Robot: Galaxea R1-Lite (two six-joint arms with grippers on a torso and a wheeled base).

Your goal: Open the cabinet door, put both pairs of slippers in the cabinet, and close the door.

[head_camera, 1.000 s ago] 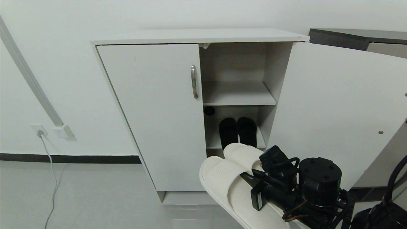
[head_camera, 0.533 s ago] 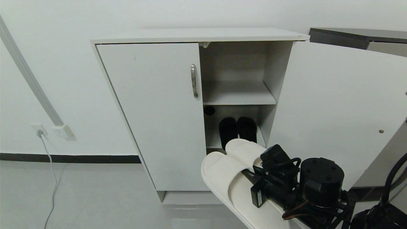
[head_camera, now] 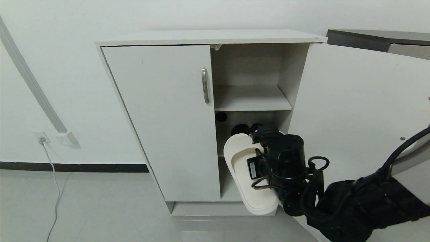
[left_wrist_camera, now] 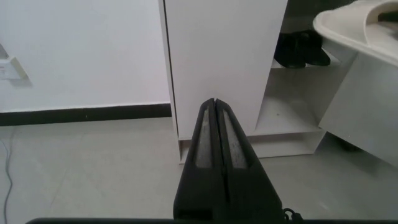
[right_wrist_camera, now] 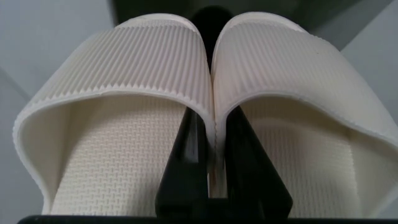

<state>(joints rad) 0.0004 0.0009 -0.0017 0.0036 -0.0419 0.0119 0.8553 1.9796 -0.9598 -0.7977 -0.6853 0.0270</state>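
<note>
one black pair is shelved at centre frame, the white pair is clamped in the right gripper at the opening, the door not yet closed.

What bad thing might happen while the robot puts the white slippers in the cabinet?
The white slippers are pinched only by their inner edges in the right gripper, so one might slip out. They could also knock the black slippers or catch the edge of the closed left door.
</note>
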